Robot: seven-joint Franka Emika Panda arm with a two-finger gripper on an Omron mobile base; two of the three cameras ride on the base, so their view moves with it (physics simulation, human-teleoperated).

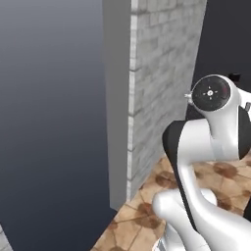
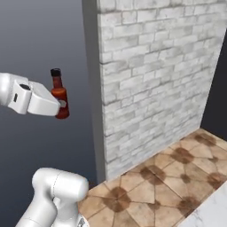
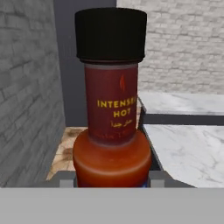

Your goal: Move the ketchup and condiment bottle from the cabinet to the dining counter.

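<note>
The claw [image 2: 60, 106] is closed on the condiment bottle [image 2: 59, 94], gripping its rounded orange-red lower body and holding it upright in mid-air, off to the left of the pale brick wall [image 2: 155, 80] and well above the brown tiled floor [image 2: 164, 181]. In the hand view the bottle [image 3: 112, 113] stands right between the two finger tips [image 3: 65, 178], its black cap on top. The dark red neck label reads "INTENSE HOT" in yellow, with a small flame mark above and a line of smaller script below that is too fine to read. Beyond it lies a white marble tabletop [image 3: 188, 148].
</note>
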